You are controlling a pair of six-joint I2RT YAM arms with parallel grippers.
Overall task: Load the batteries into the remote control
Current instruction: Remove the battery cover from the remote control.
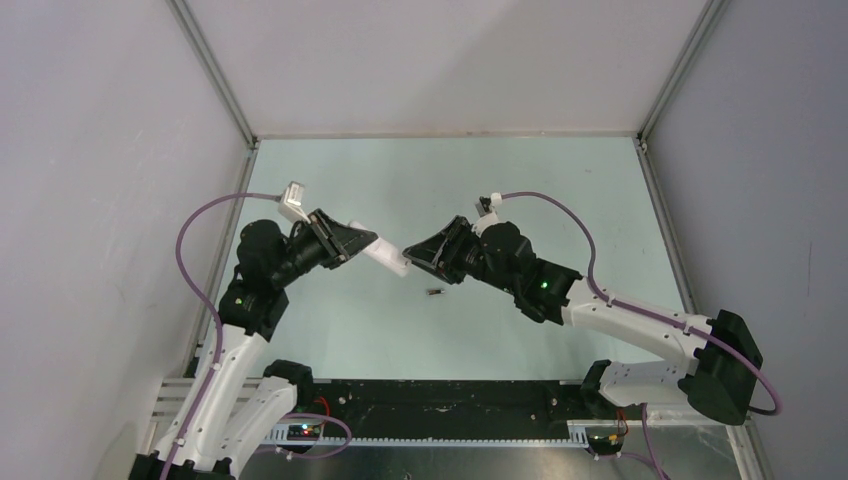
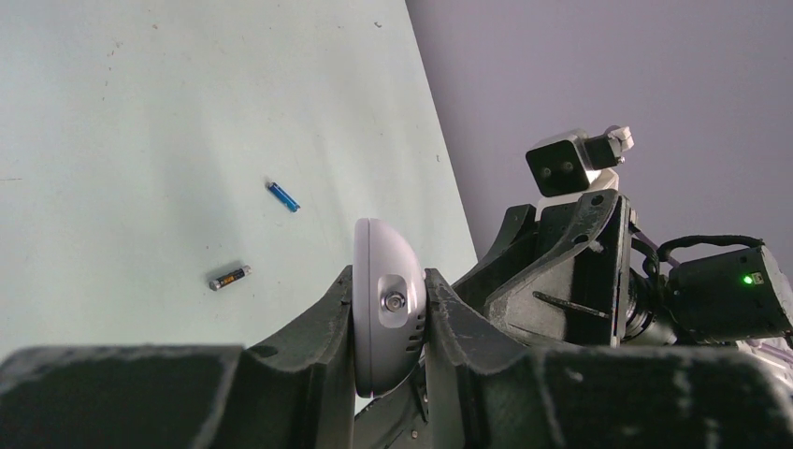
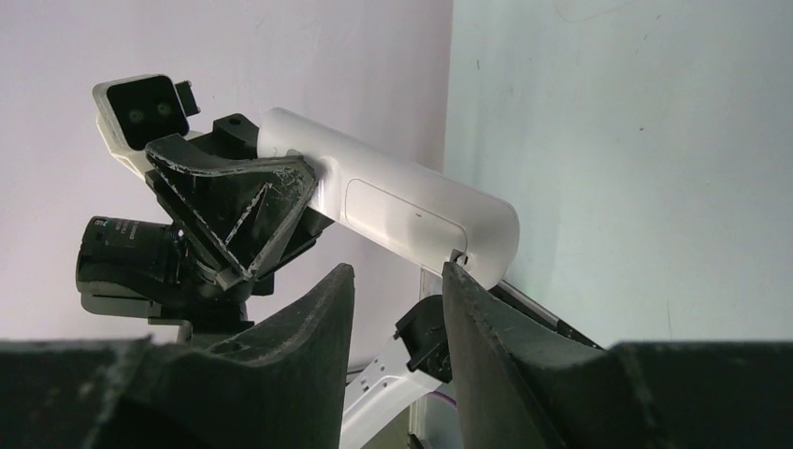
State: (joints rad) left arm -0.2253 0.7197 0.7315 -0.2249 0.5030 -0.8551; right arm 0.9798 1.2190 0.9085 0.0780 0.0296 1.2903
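My left gripper (image 1: 366,243) is shut on the white remote control (image 1: 389,259) and holds it above the table, its back with the battery cover (image 3: 404,213) facing the right wrist camera. In the left wrist view the remote (image 2: 378,309) sits edge-on between the pads. My right gripper (image 1: 411,250) is open, its jaws apart (image 3: 397,273), and one fingertip (image 3: 458,273) touches the remote's free end by a small notch. The dark grey-brown battery (image 1: 434,292) lies on the table below the grippers. The blue battery (image 2: 282,196) lies a little farther off and is hidden in the top view.
The pale green table (image 1: 560,200) is walled by grey panels with aluminium frame posts (image 1: 215,70) at the back corners. The dark battery also shows in the left wrist view (image 2: 229,277). A black rail (image 1: 440,405) runs along the near edge between the arm bases.
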